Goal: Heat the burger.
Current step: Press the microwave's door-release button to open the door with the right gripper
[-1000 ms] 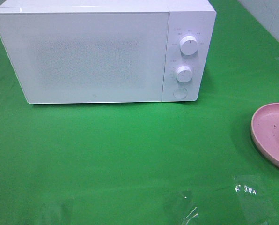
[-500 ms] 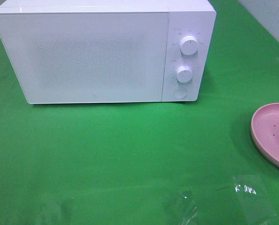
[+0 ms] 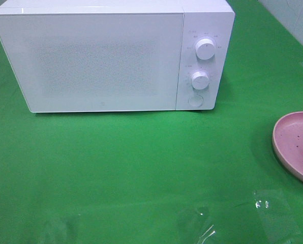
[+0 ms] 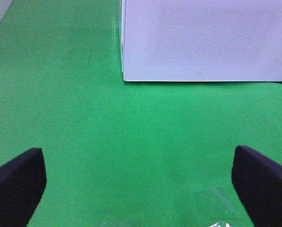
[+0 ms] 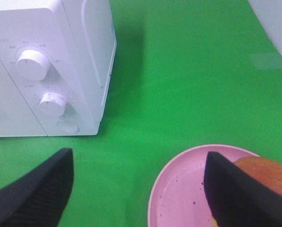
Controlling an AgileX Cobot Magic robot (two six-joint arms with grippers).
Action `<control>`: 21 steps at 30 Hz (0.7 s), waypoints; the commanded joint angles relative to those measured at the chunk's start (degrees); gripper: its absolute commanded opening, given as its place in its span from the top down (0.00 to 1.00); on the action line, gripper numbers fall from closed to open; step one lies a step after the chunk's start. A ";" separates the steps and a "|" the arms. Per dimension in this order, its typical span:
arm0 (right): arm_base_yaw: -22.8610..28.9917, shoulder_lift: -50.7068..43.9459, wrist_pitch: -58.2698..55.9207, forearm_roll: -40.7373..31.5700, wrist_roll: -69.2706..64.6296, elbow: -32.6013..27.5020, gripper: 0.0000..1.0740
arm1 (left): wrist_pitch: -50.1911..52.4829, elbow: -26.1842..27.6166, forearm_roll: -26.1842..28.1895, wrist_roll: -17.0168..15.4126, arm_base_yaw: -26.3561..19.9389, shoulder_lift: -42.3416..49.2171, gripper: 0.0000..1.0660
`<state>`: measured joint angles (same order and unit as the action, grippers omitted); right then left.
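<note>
The burger (image 5: 269, 174), with a golden-brown bun, sits on the pink plate (image 5: 179, 194); the right wrist view shows only part of it, behind one dark finger (image 5: 235, 194). My right gripper (image 5: 137, 155) is open above the plate's near side, and the burger lies off to the side of that finger, not between the two. In the left wrist view my left gripper (image 4: 137, 151) is wide open over bare green cloth, facing the white microwave (image 3: 111, 56). The microwave door is shut. Neither gripper appears in the exterior high view.
The microwave has two white knobs (image 3: 205, 49) and a round button (image 3: 195, 100) on its right panel. The pink plate (image 3: 294, 145) lies at the right edge of the green cloth (image 3: 141, 168). Glare patches show on the cloth near its front edge.
</note>
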<state>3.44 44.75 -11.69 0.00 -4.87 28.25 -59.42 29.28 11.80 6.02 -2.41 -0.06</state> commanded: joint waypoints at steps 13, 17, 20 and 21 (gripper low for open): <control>0.17 7.22 26.30 -6.25 7.28 -9.11 0.36 | 0.40 0.00 0.17 0.00 0.40 0.11 0.06; 3.95 9.63 31.57 -15.64 16.79 -11.06 0.35 | 0.40 0.00 0.17 -0.06 0.40 0.11 0.06; 6.36 10.31 33.92 -19.82 20.57 -11.75 0.35 | 0.40 0.00 0.17 -0.06 0.40 0.11 0.06; 8.88 11.29 36.50 -23.84 24.75 -12.32 0.35 | 0.40 0.00 0.17 -0.06 0.40 0.11 0.06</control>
<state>9.34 55.12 20.68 -18.22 13.64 16.56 -59.42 29.28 11.80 6.02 -2.41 -0.06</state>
